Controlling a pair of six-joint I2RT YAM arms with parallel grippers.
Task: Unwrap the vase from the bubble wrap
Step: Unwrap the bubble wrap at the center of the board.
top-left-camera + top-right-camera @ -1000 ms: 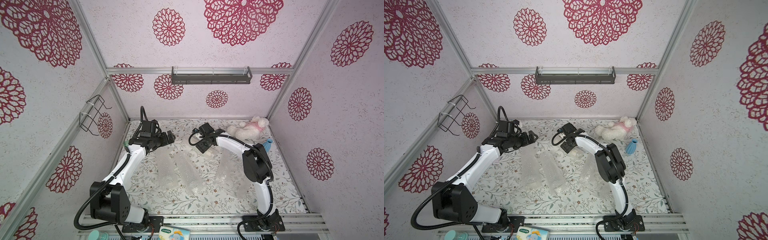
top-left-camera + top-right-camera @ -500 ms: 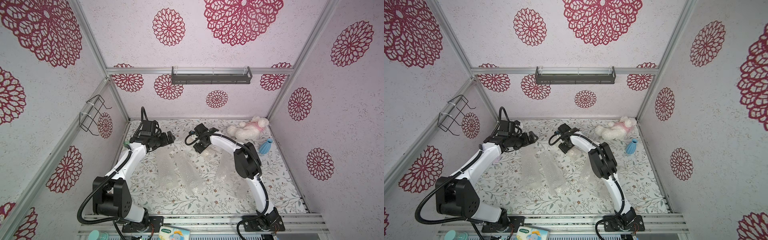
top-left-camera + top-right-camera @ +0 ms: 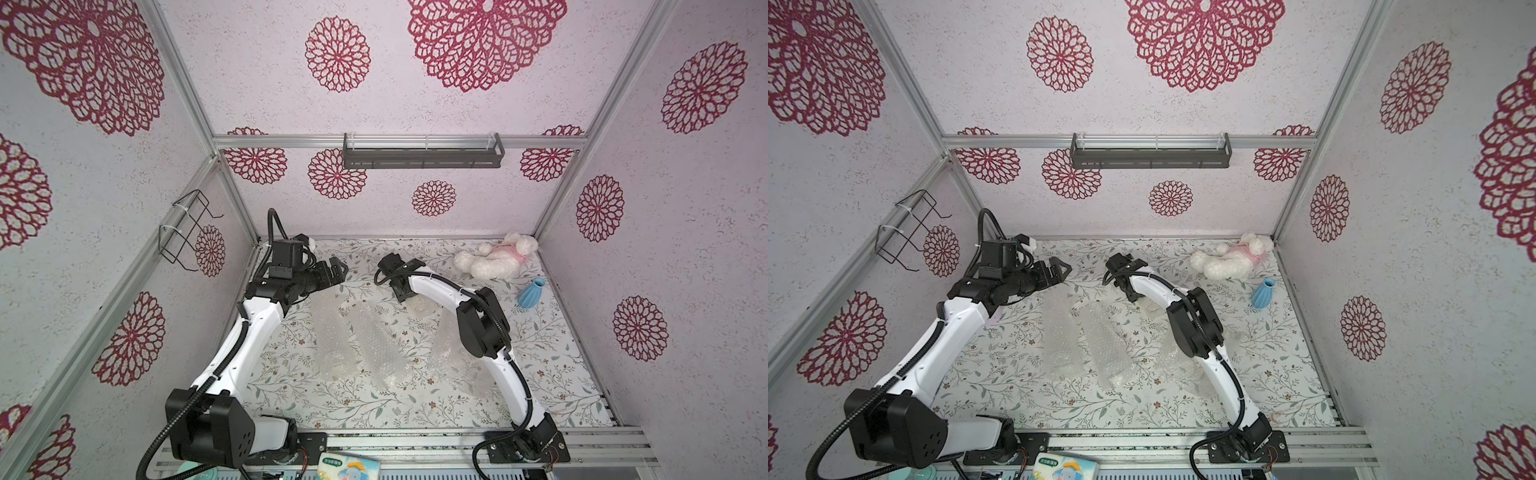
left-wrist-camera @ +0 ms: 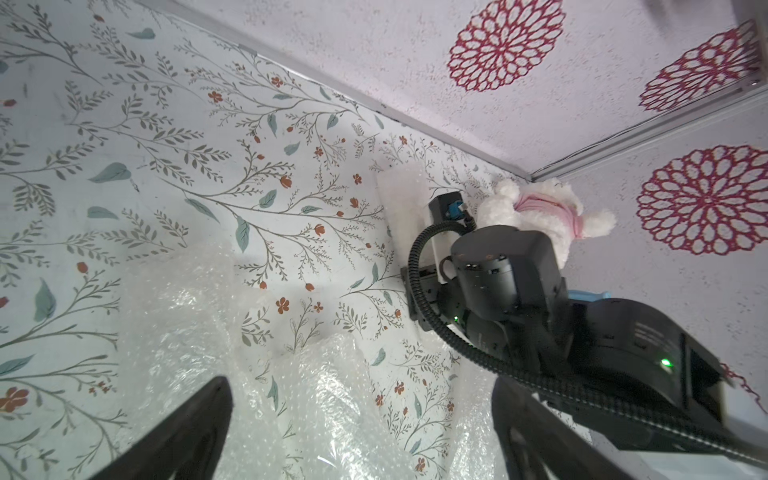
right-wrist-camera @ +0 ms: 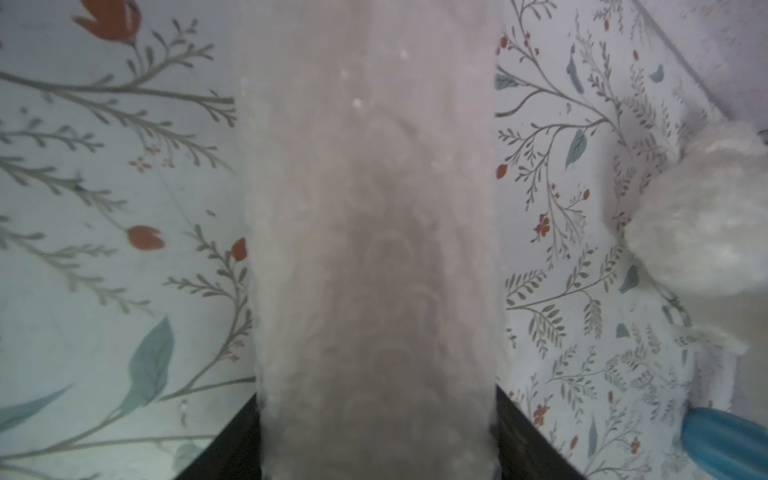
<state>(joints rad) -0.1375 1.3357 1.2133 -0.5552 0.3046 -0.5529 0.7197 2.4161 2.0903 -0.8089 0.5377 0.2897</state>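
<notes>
Where the right gripper [image 5: 376, 395] straddles it, bubble wrap [image 5: 374, 208] fills the gap.

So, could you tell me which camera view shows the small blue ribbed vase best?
Both top views: the small blue ribbed vase stands whole, unobstructed. Left wrist shows a sliver behind the right arm; right wrist, a blurred edge.

PLACE: robot lab test cell | SHOWN BY: aluminium frame [image 3: 291, 142], flower-patterned wall panels [image 3: 395, 104], floral tabletop [image 3: 357, 407] | left arm [image 3: 249, 332] and right arm [image 3: 511, 382] bolted to slotted rail [image 3: 415, 446]
</notes>
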